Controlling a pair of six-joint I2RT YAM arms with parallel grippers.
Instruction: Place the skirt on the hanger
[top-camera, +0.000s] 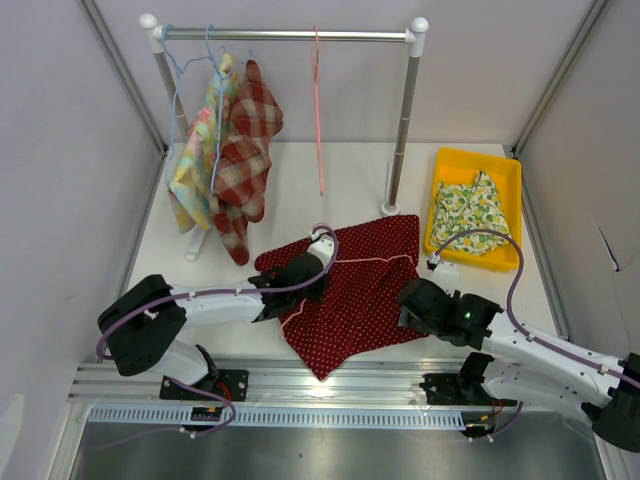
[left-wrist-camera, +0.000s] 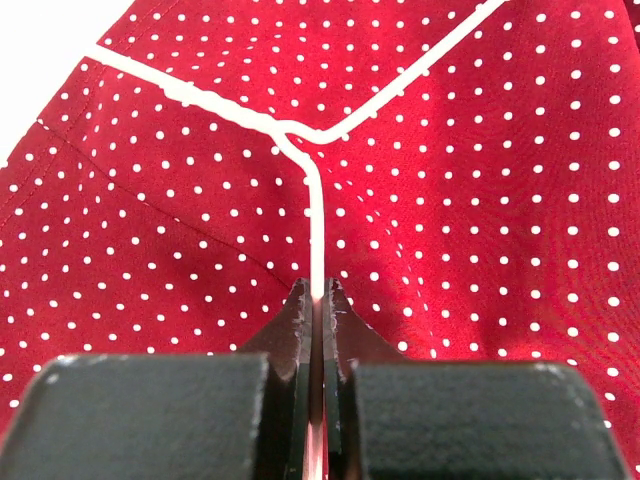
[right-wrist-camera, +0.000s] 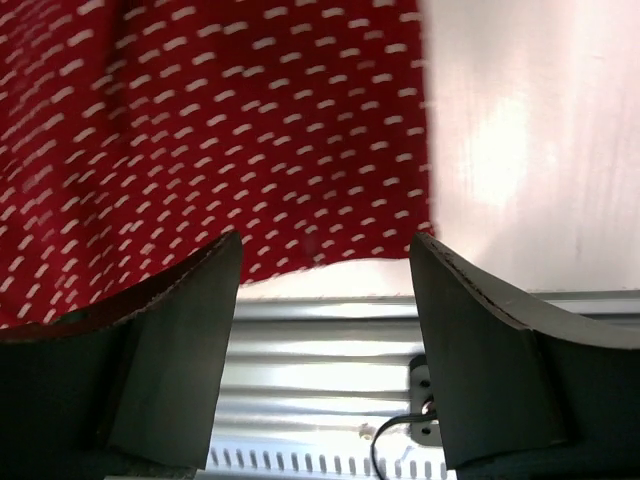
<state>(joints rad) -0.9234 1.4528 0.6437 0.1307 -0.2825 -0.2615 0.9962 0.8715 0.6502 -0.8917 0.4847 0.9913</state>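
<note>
The left gripper (left-wrist-camera: 316, 300) is pinched tight on the stem of a thin pink wire hanger (left-wrist-camera: 314, 210). The hanger's arms fork out flat across a red fabric skirt with white dots (left-wrist-camera: 480, 200). The skirt lies spread on the white table (top-camera: 355, 190), near its front edge, between the two arms. The right gripper (right-wrist-camera: 325, 250) stands with jaws wide apart (nothing between them) above the skirt's near hem.
</note>
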